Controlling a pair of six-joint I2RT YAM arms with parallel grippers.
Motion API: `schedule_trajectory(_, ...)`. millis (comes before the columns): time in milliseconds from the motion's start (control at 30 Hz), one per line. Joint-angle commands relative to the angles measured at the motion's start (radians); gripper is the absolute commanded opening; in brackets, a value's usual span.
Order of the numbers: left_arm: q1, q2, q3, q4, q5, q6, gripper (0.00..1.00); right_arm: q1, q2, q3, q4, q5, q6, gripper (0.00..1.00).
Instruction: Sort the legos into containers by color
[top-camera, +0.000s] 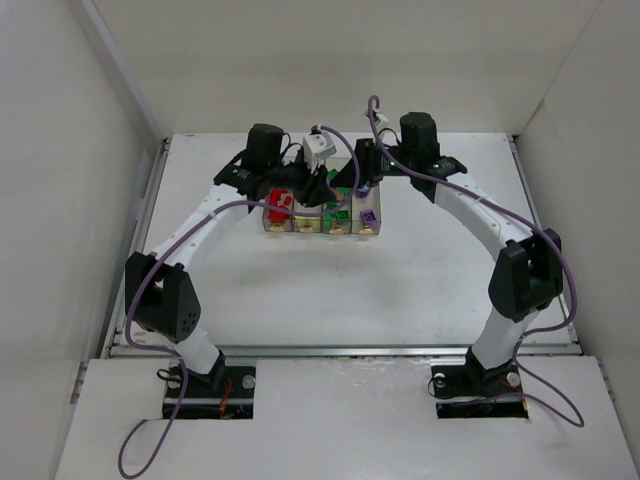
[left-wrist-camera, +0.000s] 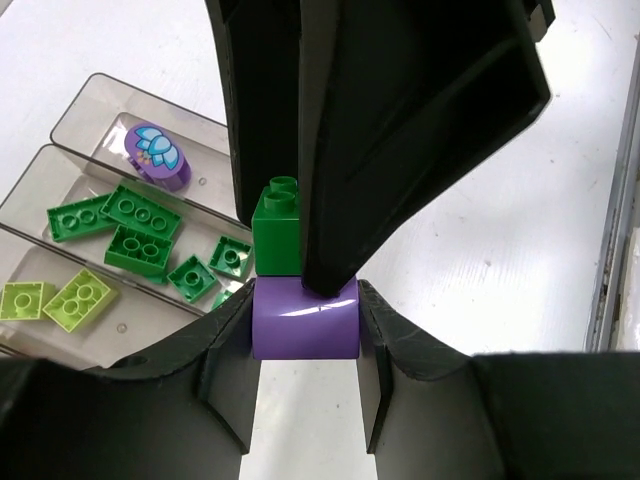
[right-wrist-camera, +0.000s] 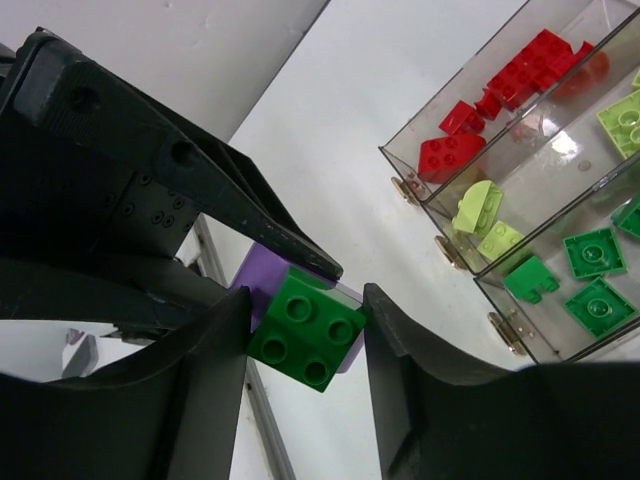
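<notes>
Step in hand: separating a two-colour clump held in the air above the containers (top-camera: 322, 229).

The left gripper (left-wrist-camera: 305, 318) is part-closed, clamped on the purple brick (left-wrist-camera: 305, 325). The right gripper (right-wrist-camera: 305, 305) is likewise narrowed, its fingers pressing both sides of the green brick (right-wrist-camera: 305, 335) stacked on the purple one.

Judgement: the next move calls for a firm pull apart. Green then goes to the containers' green compartment and purple to the end one.

walls (top-camera: 60, 200): plain white panels, three sides | table (top-camera: 330, 290): white, metal-railed edges | light: even
</notes>
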Motion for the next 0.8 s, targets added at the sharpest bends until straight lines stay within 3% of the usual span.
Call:
schedule_trajectory(0, 0.000, -0.053, 0.014, 0.043, -0.016, -0.003, 0.00, 0.005, 0.005, -0.006, 0.029, -0.071, -0.003, 0.39)
schedule_trajectory(33, 0.000, -0.053, 0.005, 0.052, -0.016, -0.003, 0.00, 0.005, 0.005, -0.006, 0.029, -0.071, -0.003, 0.34)
schedule_trajectory(67, 0.000, -0.053, 0.004, 0.052, -0.016, -0.003, 0.00, 0.005, 0.005, -0.006, 0.029, -0.071, -0.003, 0.18)
schedule_trajectory(100, 0.000, -0.053, 0.004, 0.052, -0.016, -0.003, 0.00, 0.005, 0.005, -0.006, 0.029, -0.071, -0.003, 0.10)
schedule_trajectory(167, 0.000, -0.053, -0.005, 0.052, -0.036, -0.003, 0.00, -0.004, 0.005, -0.006, 0.029, -0.071, 0.008, 0.00)
schedule_trajectory(300, 0.000, -0.053, -0.029, 0.028, -0.071, 0.023, 0.00, -0.029, -0.006, -0.006, 0.029, 0.014, 0.038, 0.00)
schedule_trajectory(500, 0.000, -0.062, -0.101, -0.034, -0.137, 0.096, 0.00, -0.085, -0.004, 0.003, 0.038, 0.260, 0.126, 0.00)
schedule_trajectory(767, 0.044, -0.062, -0.123, -0.046, -0.157, 0.083, 0.00, -0.085, 0.123, 0.090, 0.047, 0.300, 0.157, 0.00)
